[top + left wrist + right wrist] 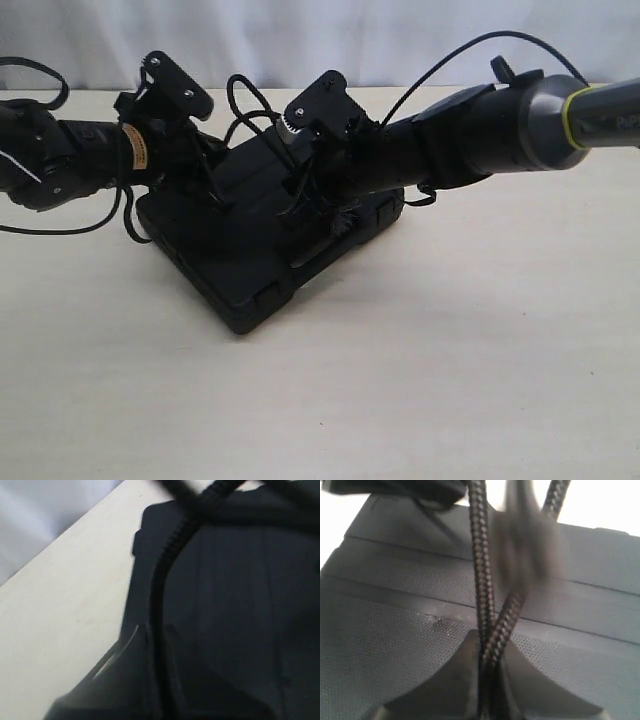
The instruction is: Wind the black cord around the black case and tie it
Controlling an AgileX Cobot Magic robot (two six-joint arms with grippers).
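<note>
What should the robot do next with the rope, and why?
Probably ease the right gripper back a little to draw the crossing snug: it pinches two strands of the black cord that cross just over the black case.

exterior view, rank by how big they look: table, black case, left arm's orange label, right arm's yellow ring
1. table
2. black case, partly hidden by the arms
3. orange label and yellow ring: both small, too alike to rank
</note>
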